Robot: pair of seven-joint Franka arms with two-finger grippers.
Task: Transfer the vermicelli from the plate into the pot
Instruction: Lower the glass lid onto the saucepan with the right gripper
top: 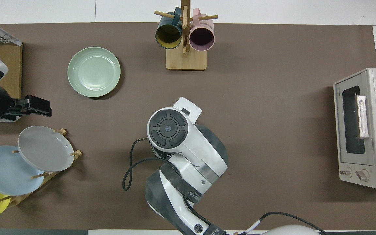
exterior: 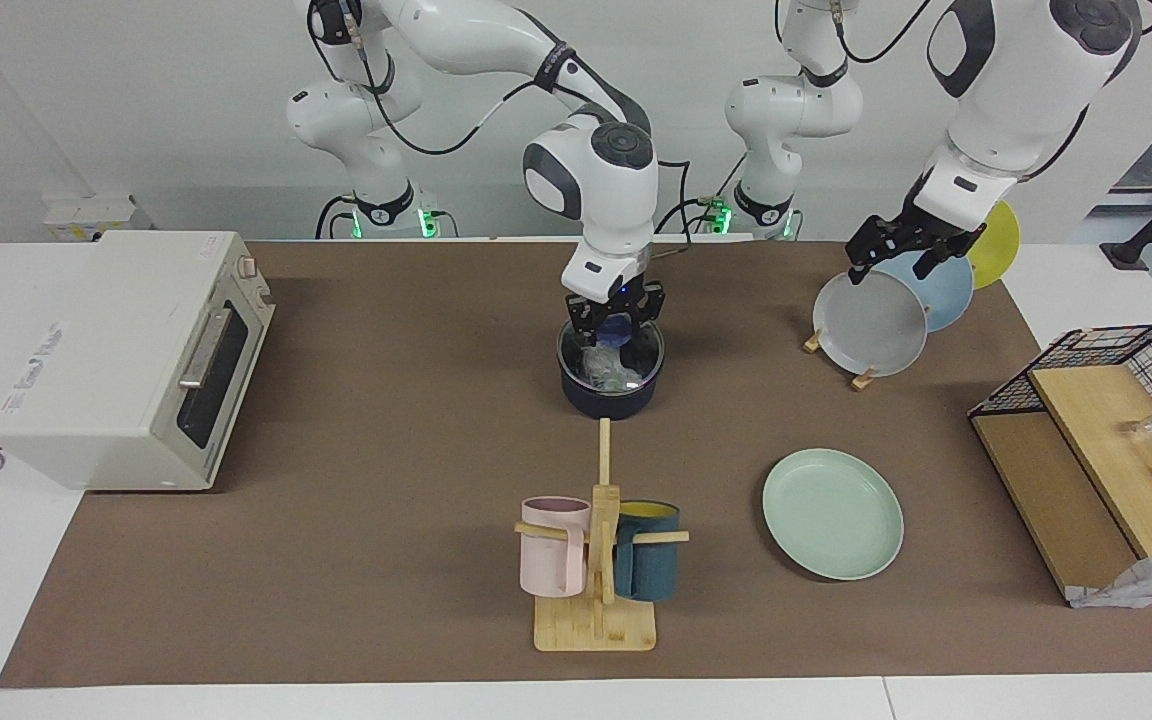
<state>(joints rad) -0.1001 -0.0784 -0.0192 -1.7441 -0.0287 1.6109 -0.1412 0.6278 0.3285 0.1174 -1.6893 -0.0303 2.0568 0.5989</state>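
I see the toaster oven at the right arm's end of the table. Mid-table, my right gripper hangs just over the pot, fingers closed on something. The vermicelli sits inside the pot. From overhead the arm hides the pot. The mug rack stands farther from the robots than the pot. The plate lies bare beside the rack, toward the left arm's end. My left gripper waits over the dish rack; its fingers are open.
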